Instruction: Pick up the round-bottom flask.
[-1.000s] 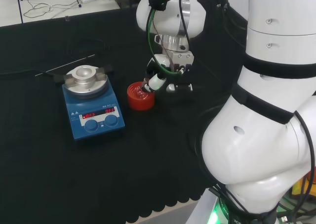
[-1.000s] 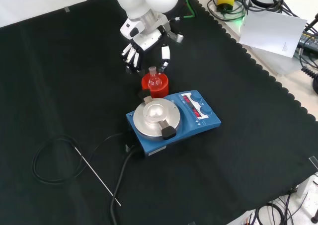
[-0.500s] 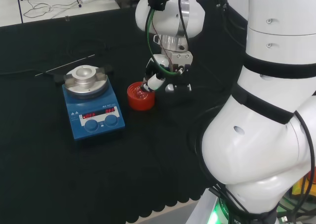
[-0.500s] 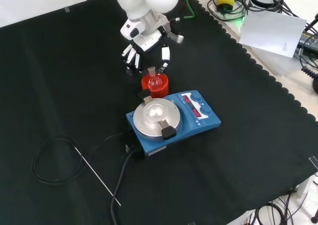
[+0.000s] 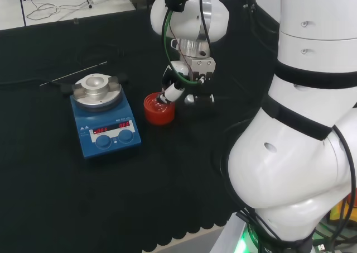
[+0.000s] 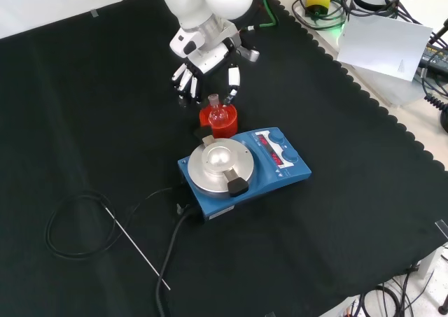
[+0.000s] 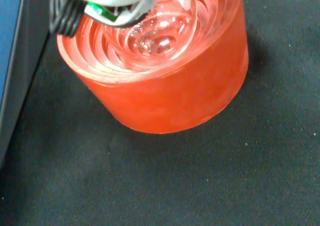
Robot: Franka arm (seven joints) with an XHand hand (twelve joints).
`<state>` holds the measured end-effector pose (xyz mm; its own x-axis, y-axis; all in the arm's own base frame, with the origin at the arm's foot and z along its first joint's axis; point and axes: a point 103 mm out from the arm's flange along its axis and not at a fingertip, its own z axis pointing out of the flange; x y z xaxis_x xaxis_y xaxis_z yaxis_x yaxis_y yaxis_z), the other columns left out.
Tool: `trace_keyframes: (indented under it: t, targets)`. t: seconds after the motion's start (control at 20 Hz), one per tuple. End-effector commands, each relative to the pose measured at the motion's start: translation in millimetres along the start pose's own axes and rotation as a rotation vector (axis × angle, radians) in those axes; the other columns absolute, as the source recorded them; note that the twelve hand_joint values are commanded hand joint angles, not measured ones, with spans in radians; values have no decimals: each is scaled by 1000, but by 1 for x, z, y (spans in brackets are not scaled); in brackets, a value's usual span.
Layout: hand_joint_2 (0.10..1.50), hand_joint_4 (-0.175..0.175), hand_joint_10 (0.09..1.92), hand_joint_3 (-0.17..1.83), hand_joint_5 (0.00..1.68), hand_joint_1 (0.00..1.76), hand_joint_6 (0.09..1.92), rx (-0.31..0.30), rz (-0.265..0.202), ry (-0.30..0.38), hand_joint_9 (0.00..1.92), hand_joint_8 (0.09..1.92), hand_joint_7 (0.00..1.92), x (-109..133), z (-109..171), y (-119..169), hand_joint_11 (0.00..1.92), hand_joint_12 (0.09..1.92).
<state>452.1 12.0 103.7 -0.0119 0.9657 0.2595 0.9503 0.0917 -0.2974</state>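
So the small clear glass round-bottom flask (image 6: 217, 110) is sitting upright in a red ribbed ring stand (image 6: 218, 122), neck pointing up. The black and white robot hand (image 6: 204, 73) hangs just behind and above it in the front view, fingers (image 6: 183, 81) spread and relaxed, nothing in them yet. The flask neck sits level with the fingertips, roughly in the gap between the finger group on one side and the thumb (image 6: 232, 78) on the other, so it looks lined up for a pinch, but there's no contact I can make out.

In the wrist view you can see the glass bulb nested down in the stand's ribs, and it looks empty. My guess on handling: very light, rigid, smooth and slippery, and obviously breakable. The bulb is mostly sunk into the stand, so the fingers can't really get around it. The neck is the only sensible place to take hold, thumb on one side and fingers opposite, ideally under the lip at the top so it can't slide out.

Also worth noting: the blue hotplate stirrer with the round metal top (image 6: 241, 167) is just beside the stand on the far side from the fingers, so lift straight up. Tilting could knock the glass on the stand's rim.
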Motion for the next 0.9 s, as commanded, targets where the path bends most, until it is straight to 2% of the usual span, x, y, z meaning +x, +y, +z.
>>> trace_keyframes:
  t: [0.05, 0.1, 0.15, 0.25, 0.5, 0.9]
  targets:
    - [733, 86, 679, 574, 1072, 1013, 854, -9, 3, -30, 601, 748, 402, 1, -2, 0, 187, 1398]
    - [743, 130, 670, 578, 1105, 1045, 864, -7, 6, -37, 614, 742, 414, 1, -2, 0, 194, 1394]
    - [727, 154, 658, 622, 1123, 1065, 886, -5, 8, -41, 628, 734, 428, 2, -3, 1, 200, 1390]
    - [689, 171, 643, 710, 1136, 1082, 929, 2, 11, -42, 648, 725, 446, 2, -7, 1, 209, 1384]
    - [664, 175, 634, 770, 1133, 1086, 970, 12, 7, -54, 661, 717, 445, 9, -21, 0, 215, 1382]
    - [662, 175, 633, 779, 1131, 1086, 978, 22, 0, -119, 662, 714, 436, 39, -57, -12, 219, 1382]
